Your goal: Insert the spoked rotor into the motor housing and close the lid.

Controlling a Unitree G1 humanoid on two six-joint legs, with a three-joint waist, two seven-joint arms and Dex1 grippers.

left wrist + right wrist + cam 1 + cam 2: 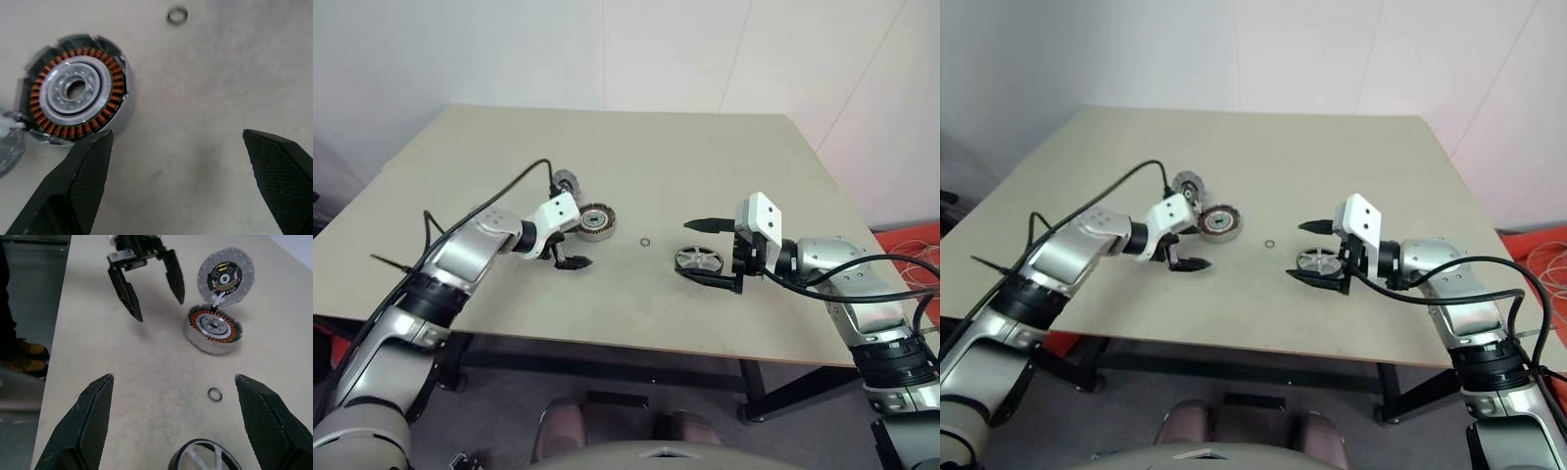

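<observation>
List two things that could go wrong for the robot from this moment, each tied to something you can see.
1. The lid stands propped open at the motor housing; the open left gripper nearby might knock it shut.
2. The small loose ring lies between housing and spoked rotor; the open right gripper could sweep it away.

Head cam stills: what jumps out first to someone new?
The motor housing, copper windings showing, sits left of the table's middle with its lid propped up on edge against its far side. The spoked rotor lies flat to the right, with a tiny loose ring between the two. Both claws stand open and empty: the left claw beside the housing, the right claw well above the rotor.
</observation>
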